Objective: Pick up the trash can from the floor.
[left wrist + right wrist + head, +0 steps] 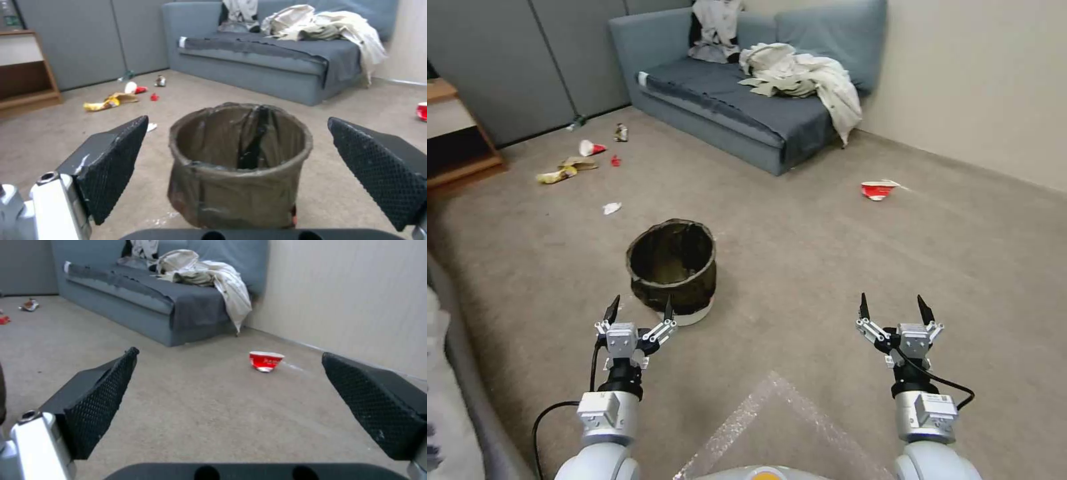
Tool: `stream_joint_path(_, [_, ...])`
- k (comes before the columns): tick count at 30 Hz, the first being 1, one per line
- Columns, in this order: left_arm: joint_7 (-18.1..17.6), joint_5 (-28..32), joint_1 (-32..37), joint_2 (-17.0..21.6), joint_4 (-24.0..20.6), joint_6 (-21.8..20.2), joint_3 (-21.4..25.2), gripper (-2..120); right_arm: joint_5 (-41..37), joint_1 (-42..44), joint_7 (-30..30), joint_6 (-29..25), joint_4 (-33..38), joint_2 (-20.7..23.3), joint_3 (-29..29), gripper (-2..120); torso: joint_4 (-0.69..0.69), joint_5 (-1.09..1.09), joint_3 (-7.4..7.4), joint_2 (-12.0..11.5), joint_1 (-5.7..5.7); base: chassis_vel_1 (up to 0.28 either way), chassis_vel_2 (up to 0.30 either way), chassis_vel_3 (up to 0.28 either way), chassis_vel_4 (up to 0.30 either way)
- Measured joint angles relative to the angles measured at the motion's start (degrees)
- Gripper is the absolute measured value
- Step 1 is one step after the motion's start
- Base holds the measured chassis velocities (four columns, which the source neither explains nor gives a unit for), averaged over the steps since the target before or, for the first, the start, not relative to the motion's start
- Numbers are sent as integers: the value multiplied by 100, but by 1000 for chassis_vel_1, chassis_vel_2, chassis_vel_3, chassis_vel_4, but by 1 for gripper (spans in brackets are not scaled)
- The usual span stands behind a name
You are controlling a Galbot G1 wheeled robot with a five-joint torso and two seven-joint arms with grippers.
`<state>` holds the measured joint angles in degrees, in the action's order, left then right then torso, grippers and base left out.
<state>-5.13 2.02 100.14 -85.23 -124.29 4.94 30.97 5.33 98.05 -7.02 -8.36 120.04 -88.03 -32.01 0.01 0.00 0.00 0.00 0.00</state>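
The trash can (673,270) stands upright on the grey-brown carpet floor (800,267), a small round bin with a dark bag folded over its rim and a pale base. My left gripper (640,309) is open just in front of it, one fingertip overlapping the can's near side. In the left wrist view the trash can (239,163) sits centred between the spread fingers (118,163). My right gripper (896,308) is open over bare carpet well to the right of the can, with nothing between its fingers (100,400).
A blue sofa (747,113) with crumpled clothes stands at the back against the wall. A red cup (878,190) lies on the floor to the right. Several bits of litter (570,170) are scattered at the back left near a wooden shelf (454,133).
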Motion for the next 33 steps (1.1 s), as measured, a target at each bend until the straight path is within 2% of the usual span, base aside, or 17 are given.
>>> stream_joint_path(13, [-138, 51, -16, 7, 56, 52, 13, 100, -85, 0, 102, -81, -38, -3, 0, 100, -2, 0, 0, 0, 0, -13, 10, 8, -12])
stream_joint_path(19, [-154, 51, -22, 4, 75, 50, 12, 100, -85, -4, 116, -94, -60, -9, 12, 100, -1, 0, 0, 0, -1, -141, 149, 151, -136])
stream_joint_path(24, [-317, 25, -34, 7, 101, 2, 3, 100, -79, -4, 116, -122, -87, -9, 14, 100, -1, 0, 0, 0, 0, -229, 211, 219, -216])
stream_joint_path(27, [-463, 6, -81, 27, 130, -206, 38, 100, -79, -7, 112, -144, -106, -8, 27, 100, -1, 0, 1, 0, 0, -248, 259, 260, -251])
stream_joint_path(30, [-672, 97, -272, 82, 136, -644, 129, 100, -62, -14, 106, -153, -123, -7, 40, 100, -2, -1, 2, 0, 1, -158, 165, 170, -176])
stream_joint_path(31, [-849, 172, -367, 96, 105, -955, 154, 100, -60, -18, 101, -153, -128, -7, 40, 100, -1, 0, 1, 0, 1, -95, 131, 29, -89])
stream_joint_path(32, [-849, 172, -367, 96, 105, -955, 154, 100, -60, -18, 101, -153, -128, -7, 40, 100, -1, 0, 1, 0, 1, -95, 131, 29, -89])
stream_joint_path(33, [-992, 295, -446, 106, 40, -1238, 172, 100, -60, -17, 99, -154, -140, -6, 40, 100, -2, -1, 1, 0, 1, 0, 0, 0, 0])
